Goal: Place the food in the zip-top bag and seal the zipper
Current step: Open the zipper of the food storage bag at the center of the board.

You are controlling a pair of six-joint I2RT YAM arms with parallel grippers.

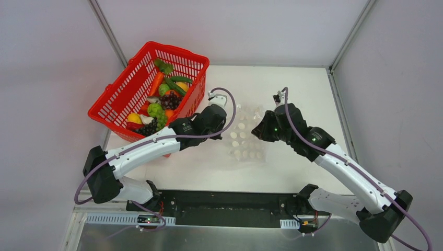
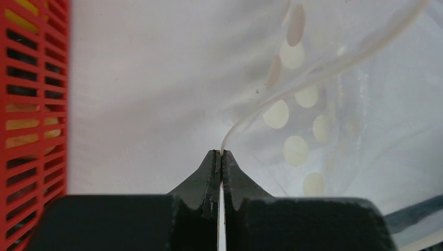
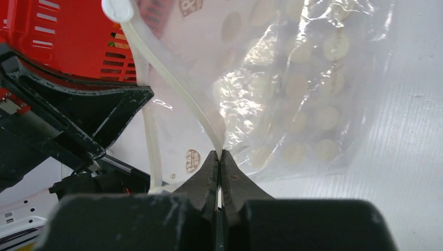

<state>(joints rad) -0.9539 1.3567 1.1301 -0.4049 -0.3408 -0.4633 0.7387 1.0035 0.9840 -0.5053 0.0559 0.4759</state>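
The clear zip-top bag (image 1: 245,138) with white dots hangs above the table between my two grippers. My left gripper (image 1: 225,116) is shut on the bag's mouth edge (image 2: 245,121); the zipper strip (image 2: 324,68) curves away from its tips (image 2: 221,152). My right gripper (image 1: 257,130) is shut on the other side of the mouth, the zipper strip (image 3: 172,83) running up from its tips (image 3: 219,152), with the dotted bag (image 3: 298,104) beyond. The food (image 1: 162,102), grapes, green pieces, an orange piece and a yellow one, lies in the red basket (image 1: 117,102).
The red mesh basket stands at the back left, close to the left gripper; its wall shows in the left wrist view (image 2: 31,120) and in the right wrist view (image 3: 68,42). The left arm's black body (image 3: 68,115) is near the bag's mouth.
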